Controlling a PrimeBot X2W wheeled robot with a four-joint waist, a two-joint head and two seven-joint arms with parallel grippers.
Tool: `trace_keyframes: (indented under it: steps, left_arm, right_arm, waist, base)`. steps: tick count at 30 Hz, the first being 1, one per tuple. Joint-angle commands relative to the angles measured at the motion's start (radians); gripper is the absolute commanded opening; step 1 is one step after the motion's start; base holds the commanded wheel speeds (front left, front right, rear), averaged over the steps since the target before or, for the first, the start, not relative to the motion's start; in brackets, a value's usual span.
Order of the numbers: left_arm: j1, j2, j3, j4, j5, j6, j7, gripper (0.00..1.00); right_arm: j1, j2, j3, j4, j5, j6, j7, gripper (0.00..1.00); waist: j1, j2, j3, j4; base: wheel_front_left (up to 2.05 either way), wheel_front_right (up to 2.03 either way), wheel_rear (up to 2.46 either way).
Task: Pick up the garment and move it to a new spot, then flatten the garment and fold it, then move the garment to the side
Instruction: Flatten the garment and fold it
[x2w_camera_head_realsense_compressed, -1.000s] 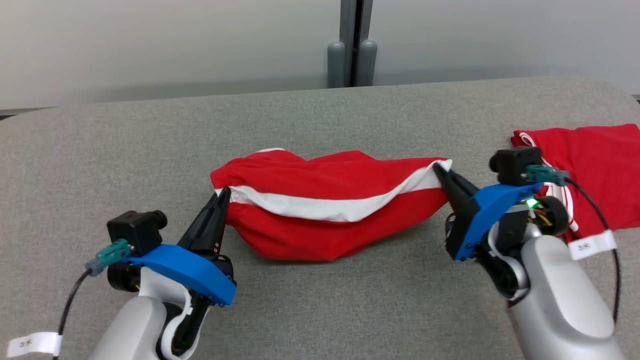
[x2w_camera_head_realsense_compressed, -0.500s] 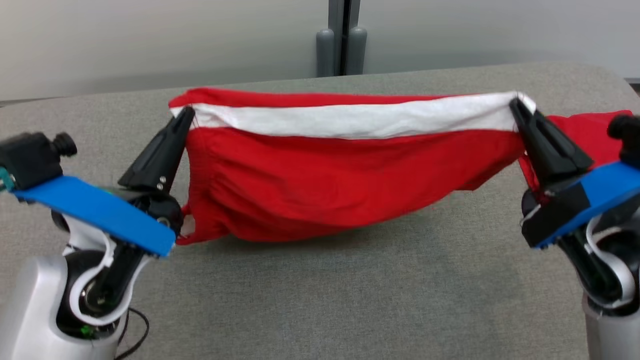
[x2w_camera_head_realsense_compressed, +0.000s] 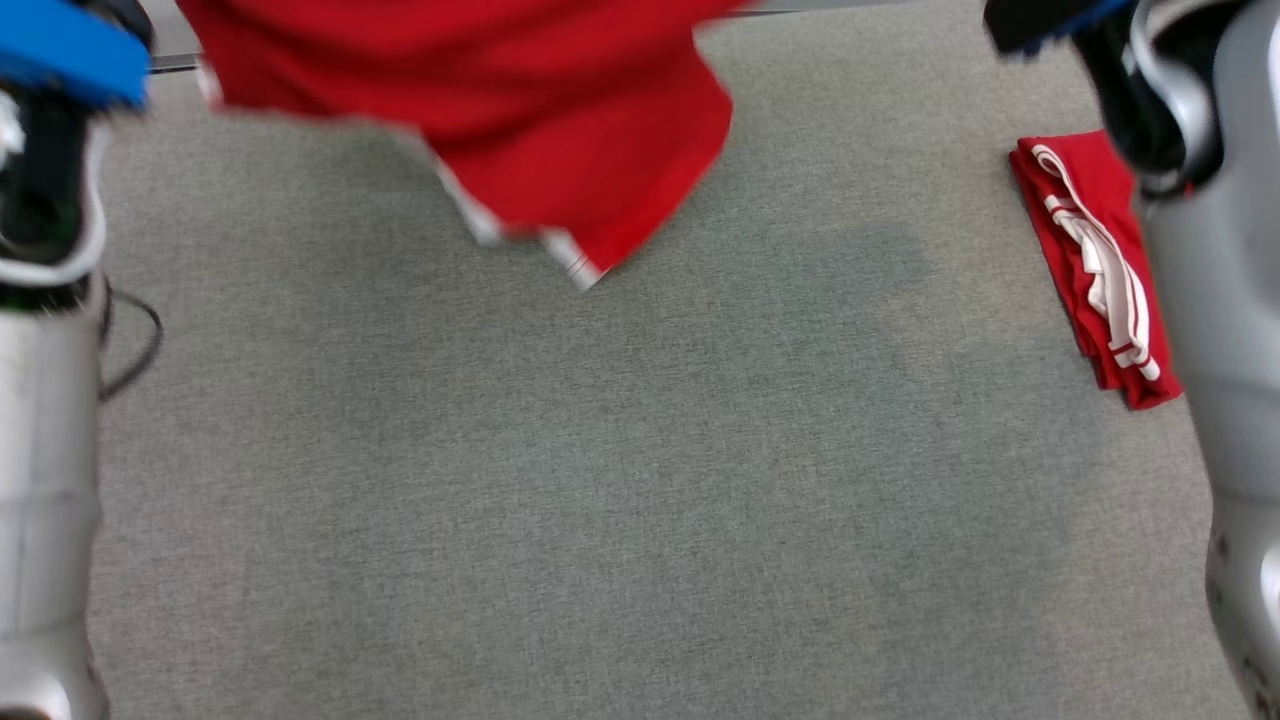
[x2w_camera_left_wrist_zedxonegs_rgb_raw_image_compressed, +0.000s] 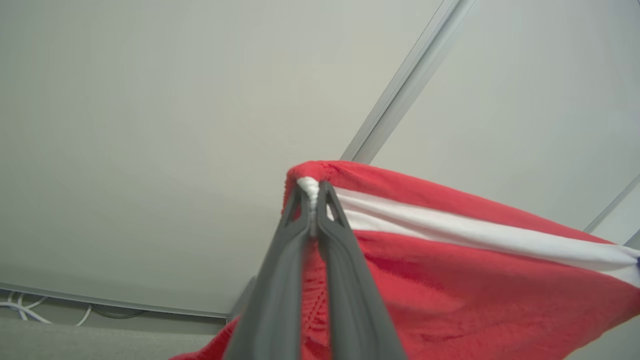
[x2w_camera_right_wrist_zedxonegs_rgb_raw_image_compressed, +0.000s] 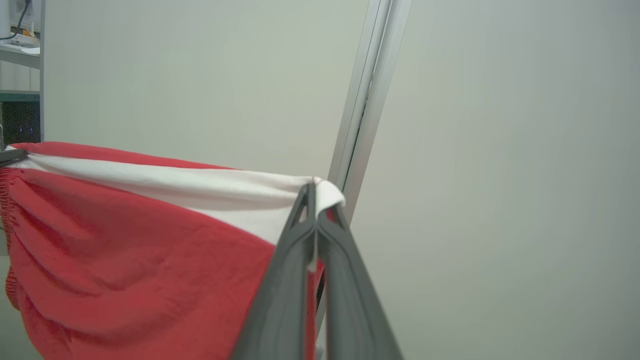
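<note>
Finding: the garment (x2w_camera_head_realsense_compressed: 480, 110) is off the surface (x2w_camera_head_realsense_compressed: 640, 520), hung between both arms above its far left part.

Left end effector (x2w_camera_left_wrist_zedxonegs_rgb_raw_image_compressed: 313, 196): fingers together, clamped on one end of the white band (x2w_camera_left_wrist_zedxonegs_rgb_raw_image_compressed: 475, 235). Right end effector (x2w_camera_right_wrist_zedxonegs_rgb_raw_image_compressed: 313, 194): fingers together, clamped on the other end of that band. In both wrist views the band runs nearly straight from one grip toward the other, so the garment's long axis lies left to right, parallel to the far edge of the surface. The red body hangs below the band in loose gathers.

In the head view the lowest corner (x2w_camera_head_realsense_compressed: 580, 268), trimmed white, hangs clear of the surface and sits nearer the left arm than the right. The hanging cloth is blurred there, so its exact outline cannot be read.

A second red item, folded (x2w_camera_head_realsense_compressed: 1095, 260), lies at the right edge of the surface, well apart from the hanging cloth.

Assessment: the step in hand is the carry to a new spot. The laying-down that follows depends on the band being kept parallel to the far edge, with the hanging corner meeting the surface first, and both arms lowering evenly.
</note>
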Motion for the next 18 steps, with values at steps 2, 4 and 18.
trace_keyframes:
  steps: [2,4,18]
  left_arm:
    - [-0.081,-0.002,0.020,0.041,0.021,-0.019,-0.063,0.00]
    - [-0.126,-0.002,0.031,0.079,0.041,-0.031,-0.120,0.00]
    - [0.144,-0.065,-0.143,0.229,0.074,-0.127,-0.327,0.00]
  right_arm:
    - [-0.093,0.005,-0.002,0.063,-0.031,0.000,-0.098,0.00]
    - [-0.147,0.012,-0.006,0.121,-0.061,-0.001,-0.181,0.00]
    - [0.099,-0.027,0.165,0.395,0.010,0.000,-0.222,0.00]
  waist:
    - [-0.0004,0.0000,0.005,-0.008]
    - [-0.0004,0.0000,0.005,-0.011]
    - [-0.0004,0.0000,-0.045,-0.014]
  base:
    - [0.00,0.00,0.00]
    - [0.00,0.00,0.00]
    - [0.00,0.00,0.00]
